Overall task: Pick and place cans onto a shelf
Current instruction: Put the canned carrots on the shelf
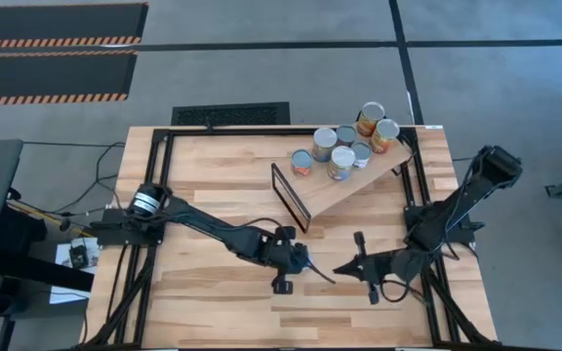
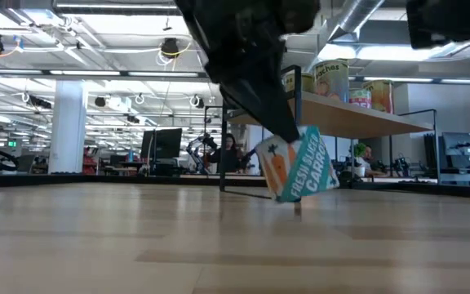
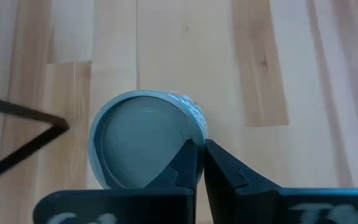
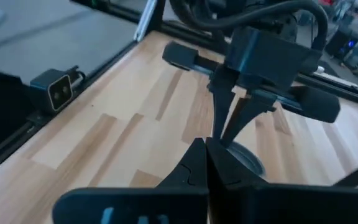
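Left gripper [image 2: 280, 135] pinches the rim of a carrot-label can [image 2: 298, 163], holding it tilted just above the desk [image 1: 213, 292]. Right gripper [image 1: 340, 269] hovers just beside it, fingers pressed together. On the shelf [image 1: 344, 190] behind sit seven more cans [image 1: 341, 148], clustered toward its back.

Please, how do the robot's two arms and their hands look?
Both are black and slender. The left arm has a silver cylinder near its base; black cables loop beside the right arm. The left hand and right hand each have two tapered dark fingers.
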